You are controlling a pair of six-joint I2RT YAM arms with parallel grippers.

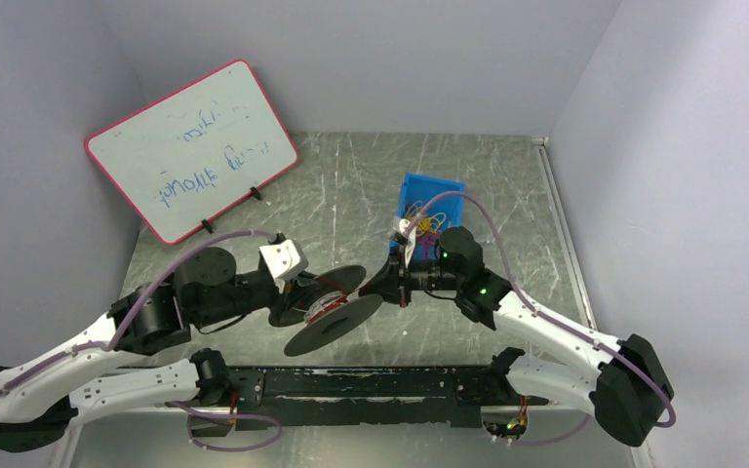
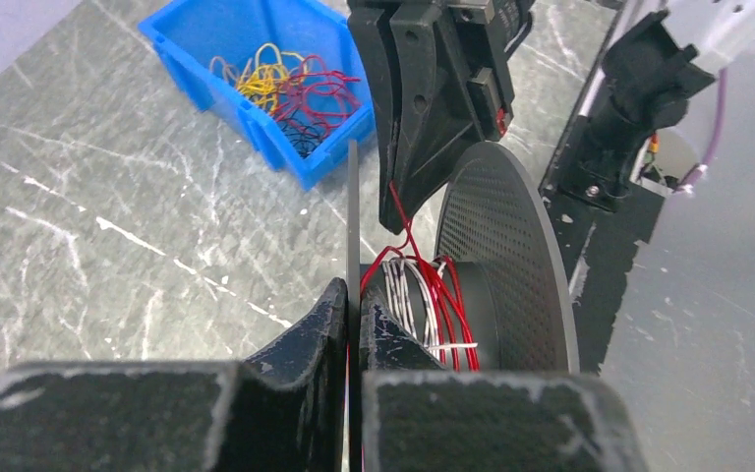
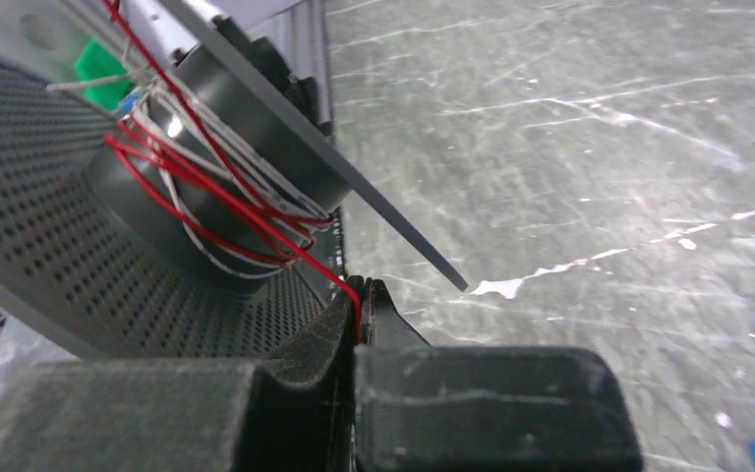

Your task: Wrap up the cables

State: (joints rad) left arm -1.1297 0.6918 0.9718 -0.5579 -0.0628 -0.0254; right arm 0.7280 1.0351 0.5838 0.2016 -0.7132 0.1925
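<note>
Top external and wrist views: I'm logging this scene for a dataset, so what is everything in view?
spool: one, black, mid-table, between the grippers
red wire: one, red, partly wound on the spool's hub, leading into the right gripper
white wire: some turns, white, same hub
bin: one, blue, far side, behind the right gripper
wire tangle: one, yellow, red and dark, inside the bin
whiteboard: one, white with pink rim, propped far left
table: one, grey marbled
purple cables: at least two, along the arms
left gripper: black, shut on a spool flange
right gripper: black, shut on the red wire
</note>
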